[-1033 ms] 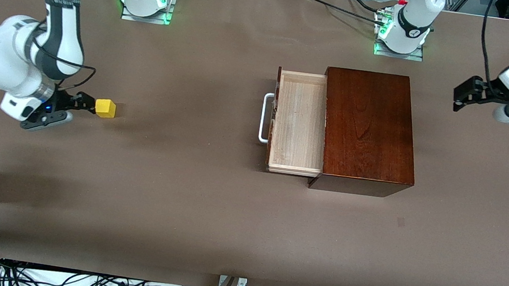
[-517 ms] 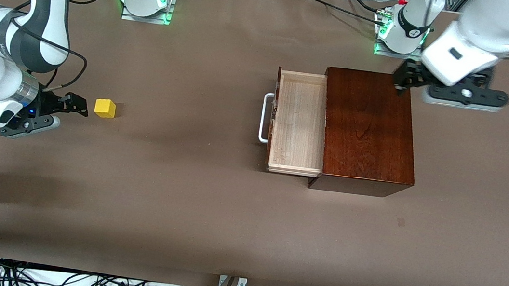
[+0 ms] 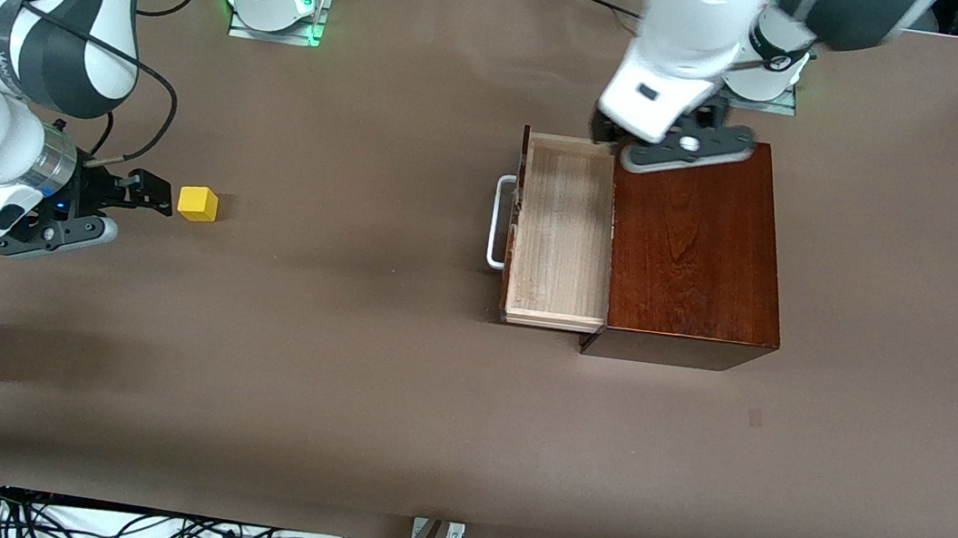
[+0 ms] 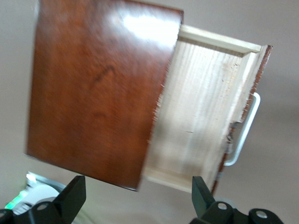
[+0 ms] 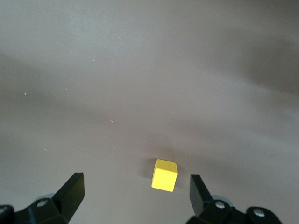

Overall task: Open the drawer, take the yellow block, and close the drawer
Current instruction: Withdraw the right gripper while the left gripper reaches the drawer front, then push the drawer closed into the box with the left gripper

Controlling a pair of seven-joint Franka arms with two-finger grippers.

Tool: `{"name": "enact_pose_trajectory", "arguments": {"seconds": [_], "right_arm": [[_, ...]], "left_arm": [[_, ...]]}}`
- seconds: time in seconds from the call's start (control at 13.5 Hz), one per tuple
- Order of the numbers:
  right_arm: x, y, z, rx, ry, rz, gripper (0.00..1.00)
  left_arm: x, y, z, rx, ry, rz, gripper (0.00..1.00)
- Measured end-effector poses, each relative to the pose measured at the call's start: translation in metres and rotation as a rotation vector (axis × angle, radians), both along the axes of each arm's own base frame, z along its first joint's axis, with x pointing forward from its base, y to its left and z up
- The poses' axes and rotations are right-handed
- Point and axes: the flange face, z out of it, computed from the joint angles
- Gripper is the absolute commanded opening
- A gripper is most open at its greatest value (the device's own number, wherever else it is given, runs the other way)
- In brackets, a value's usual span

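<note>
now the drawer [image 3: 564, 234] juts handle-first toward the right arm's end, both tools spread.

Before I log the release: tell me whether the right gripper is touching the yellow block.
Apart. In the right wrist view the yellow block sits on bare table between the open fingers of the right gripper, clear of both.

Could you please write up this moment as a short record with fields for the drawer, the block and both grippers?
drawer: drawer pulled out of the wooden box, tray empty
handle: white handle on the drawer front, untouched
yellow block: yellow block on the table toward the right arm's end, not held
left gripper: left gripper open, over the box and drawer corner nearest the bases
right gripper: right gripper open, beside the block, apart from it
</note>
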Motion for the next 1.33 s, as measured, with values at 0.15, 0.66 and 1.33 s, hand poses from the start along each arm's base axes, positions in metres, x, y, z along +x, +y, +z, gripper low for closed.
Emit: {"name": "enact_pose_trajectory", "arguments": {"seconds": [0.15,0.66,1.33], "right_arm": [[0.003,0.002,0.005,-0.010,0.004,0.002,1.00],[-0.013,-0.008,0.062,-0.001,-0.029,-0.256,1.00],[-0.047,-0.051,0.132,-0.015,-0.083,-0.318,1.00]], "left_arm": [[-0.008,-0.033,-0.022,0.003,-0.015,0.070,1.00],[-0.016,-0.115,-0.095,0.022,-0.041,0.373,1.00],[-0.007,-0.190,-0.194,-0.049,-0.085,0.688,0.00]]}}
